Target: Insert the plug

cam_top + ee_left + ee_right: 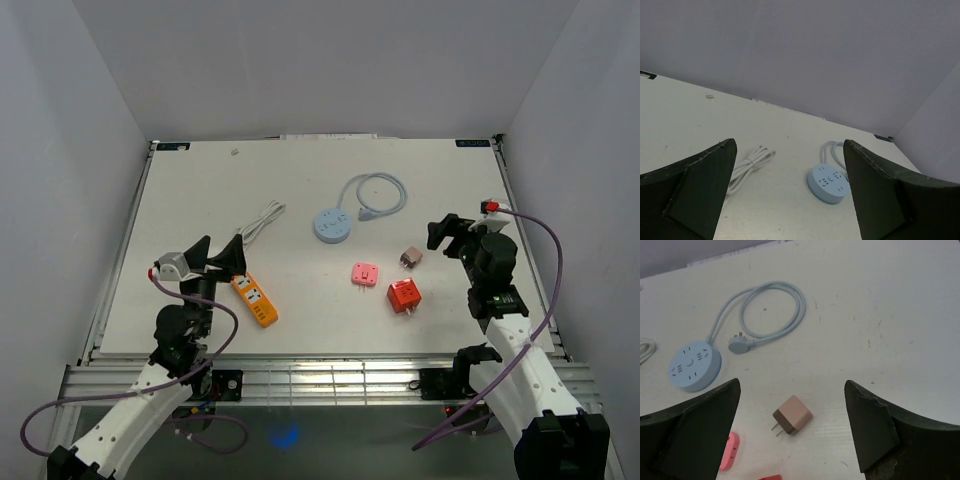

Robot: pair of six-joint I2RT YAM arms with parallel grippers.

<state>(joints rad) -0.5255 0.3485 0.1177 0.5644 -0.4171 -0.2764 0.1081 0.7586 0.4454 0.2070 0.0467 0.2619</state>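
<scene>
While both arms sit low in the overhead view, the stuff on the white desk (200, 190) is bunched in the middle and lower half, well away from the back edge. Grey walls box the desk in at the left, right and top of the frame.

At lower left, the left claw (216, 254) is spread wide with nothing between its fingers. It's just beside the orange power strip (254, 299), which lies diagonally close to the near edge. At mid right, the right claw (452, 234) is spread just as wide and isn't holding anything either. It's fairly close to the desk's right edge.

The round blue power strip (332, 224) sits at upper centre with its sockets facing up. Its pale blue cord (803, 307) curls in a loop to the upper right. A white cable bundle (262, 222) lies to its left.

The plug (411, 257) is just left of the right claw, lying flat on the desk. It's a small boxy thing with a dusty pink body, a dark brown face and two metal prongs. In the right wrist view the prongs point to the lower left. A pink adapter (364, 274) and a red adapter (404, 295) lie below and left of it, near each other but apart.
</scene>
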